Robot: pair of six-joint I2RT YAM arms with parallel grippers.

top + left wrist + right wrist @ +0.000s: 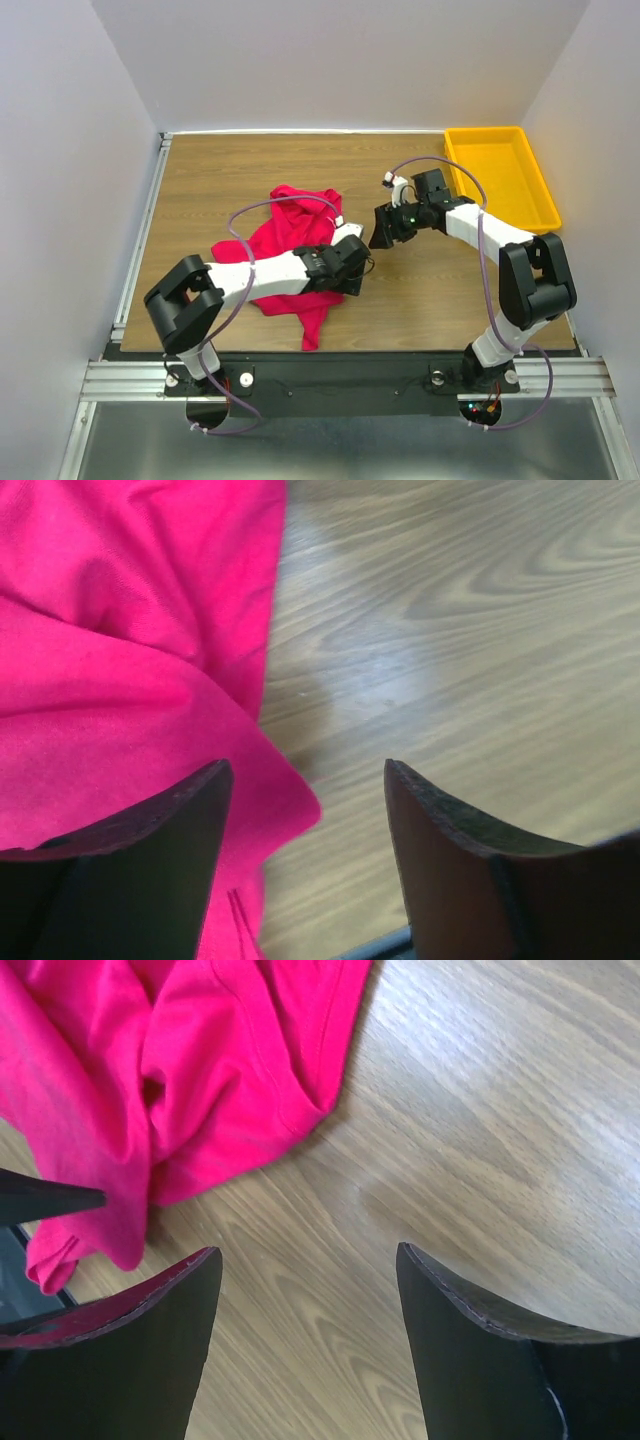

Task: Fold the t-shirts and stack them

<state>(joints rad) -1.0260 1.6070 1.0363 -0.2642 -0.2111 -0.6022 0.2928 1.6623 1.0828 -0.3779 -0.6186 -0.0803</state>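
At the right edge of the t-shirt, left fingers and right fingers stand apart above open table.

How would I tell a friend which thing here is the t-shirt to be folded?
Start at the wooden table. Left of its middle, partly under the left arm, lies the t-shirt, a crumpled heap. It is the only soft, crimson-pink thing; the yellow tray in the far right corner is a rigid box.

Top cam overhead, whole table; wrist cams close, downward, both on t-shirt edge.
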